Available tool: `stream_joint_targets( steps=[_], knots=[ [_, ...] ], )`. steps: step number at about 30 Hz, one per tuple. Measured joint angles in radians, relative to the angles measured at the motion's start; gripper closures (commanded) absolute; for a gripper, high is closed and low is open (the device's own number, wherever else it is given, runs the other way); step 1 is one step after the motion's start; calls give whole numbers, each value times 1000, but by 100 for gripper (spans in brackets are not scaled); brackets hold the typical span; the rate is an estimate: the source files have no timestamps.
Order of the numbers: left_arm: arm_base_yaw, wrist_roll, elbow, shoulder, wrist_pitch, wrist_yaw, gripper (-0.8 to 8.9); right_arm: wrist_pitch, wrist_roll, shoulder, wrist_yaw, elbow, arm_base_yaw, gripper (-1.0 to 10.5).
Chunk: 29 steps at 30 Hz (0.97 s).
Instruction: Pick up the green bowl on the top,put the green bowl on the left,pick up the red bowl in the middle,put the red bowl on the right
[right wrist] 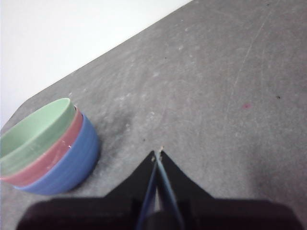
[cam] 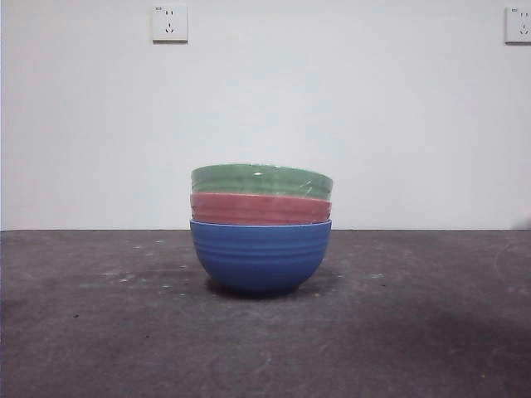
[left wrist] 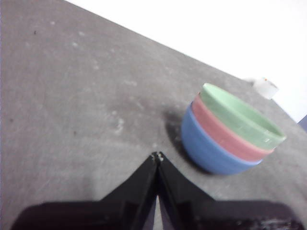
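The green bowl (cam: 261, 180) is nested atop the red bowl (cam: 260, 208), apart from the closed left gripper (left wrist: 157, 156) and closed right gripper (right wrist: 157, 155); if gripped too deep, both bowls could be lifted together.

Left hand (left wrist: 157, 155): two matte black jaws, each wedge-shaped, tapering to a fine tip from a broad black base; right hand (right wrist: 159, 154): same black wedges, same base.

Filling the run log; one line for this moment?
stack: green bowl on red bowl in blue bowl | left gripper shut, apart | right gripper shut, apart
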Motion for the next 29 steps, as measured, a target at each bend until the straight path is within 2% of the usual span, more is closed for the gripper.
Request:
stream_joint_targets(
  steps=[6,12,18,22,25,29],
  knots=[
    [0,-1,154,129,-36,1,821,-3,-12,109,0,161,0,958],
    [0,21,321,315,-55,31,821,-51,-105,279,0,358,0,957],
    [0,172,522,525,-146,145,821,-169,-260,468,0,577,0,954],
    [-2,307,661,668,-252,222,821,-270,-377,600,-12,718,0,950],
    [-13,401,753,772,-353,259,819,-339,-461,686,-90,793,0,950],
    [-45,501,840,883,-477,266,814,-370,-536,768,-201,835,0,945]
  ],
)
